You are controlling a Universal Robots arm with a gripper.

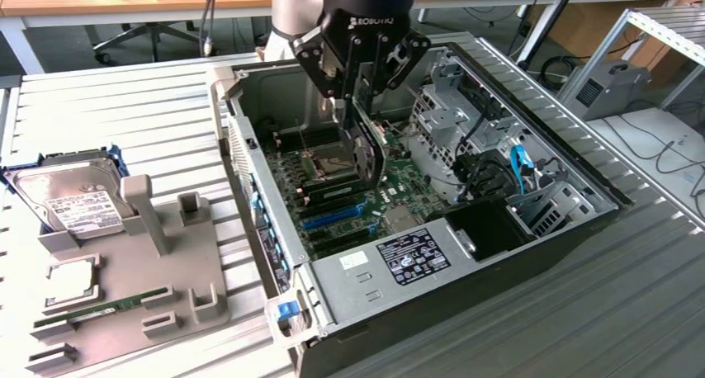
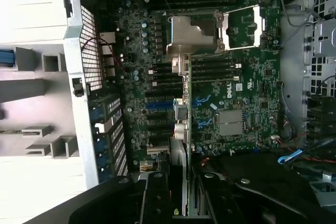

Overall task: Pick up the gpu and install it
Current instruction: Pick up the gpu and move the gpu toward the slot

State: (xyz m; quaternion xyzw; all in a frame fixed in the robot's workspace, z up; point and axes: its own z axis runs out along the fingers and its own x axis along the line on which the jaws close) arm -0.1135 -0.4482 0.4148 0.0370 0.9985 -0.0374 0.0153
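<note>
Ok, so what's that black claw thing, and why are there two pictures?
The black claw is the gripper at the end of a robot arm. One picture comes from a camera standing off to the side. The other comes from a camera on the arm's wrist, looking into an open computer case. The gripper is pinching the gpu, a flat card, over the green motherboard. Beside the case, a grey holder carries a hard drive and a thin memory stick.
</note>
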